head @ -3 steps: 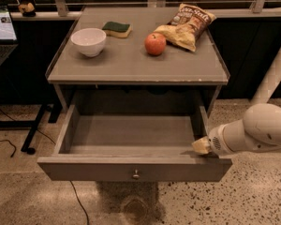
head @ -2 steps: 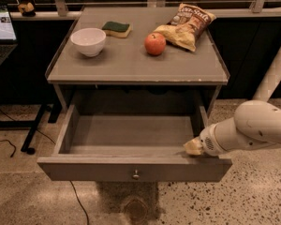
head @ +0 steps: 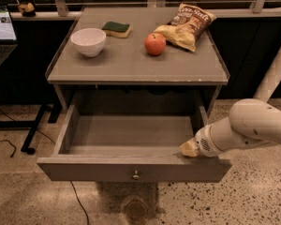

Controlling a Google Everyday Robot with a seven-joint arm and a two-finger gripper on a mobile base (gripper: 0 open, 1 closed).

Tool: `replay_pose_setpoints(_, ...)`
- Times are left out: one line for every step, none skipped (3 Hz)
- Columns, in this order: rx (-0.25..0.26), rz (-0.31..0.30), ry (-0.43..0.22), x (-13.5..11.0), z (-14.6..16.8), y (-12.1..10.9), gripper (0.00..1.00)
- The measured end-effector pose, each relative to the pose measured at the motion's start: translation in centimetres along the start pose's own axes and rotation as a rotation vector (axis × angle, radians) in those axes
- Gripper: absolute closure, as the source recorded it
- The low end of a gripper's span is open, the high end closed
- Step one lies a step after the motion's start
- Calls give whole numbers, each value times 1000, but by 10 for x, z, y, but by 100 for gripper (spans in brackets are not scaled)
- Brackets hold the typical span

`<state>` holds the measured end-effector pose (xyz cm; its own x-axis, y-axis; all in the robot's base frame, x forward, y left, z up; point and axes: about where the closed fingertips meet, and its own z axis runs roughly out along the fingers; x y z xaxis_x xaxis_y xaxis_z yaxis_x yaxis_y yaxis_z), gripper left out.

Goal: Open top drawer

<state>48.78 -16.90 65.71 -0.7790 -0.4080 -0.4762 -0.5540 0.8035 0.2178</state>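
Observation:
The top drawer (head: 131,168) is a grey wooden drawer with a small round metal knob (head: 136,175) at the centre of its front panel. It stands pulled far out from under the cabinet top and nothing shows inside it. My gripper (head: 188,148) reaches in from the right on a white arm (head: 253,128). Its tip rests at the top edge of the drawer's front panel, near the right corner.
On the grey cabinet top (head: 136,62) stand a white bowl (head: 88,41), a green-and-yellow sponge (head: 116,28), a red apple (head: 155,44) and a chip bag (head: 187,25). A laptop (head: 1,36) sits on a desk at left. Cables lie on the speckled floor (head: 18,191).
My gripper has slid a little to the left along the drawer's front edge. The drawer stays pulled out as before.

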Motion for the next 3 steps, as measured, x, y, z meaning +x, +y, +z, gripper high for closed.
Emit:
replay_pose_setpoints(5, 36, -1, 10, -4, -7, 100)
replay_pose_setpoints(12, 96, -21, 25, -9, -11, 100)
replay_pose_setpoints(12, 96, -21, 24, -8, -11, 100)
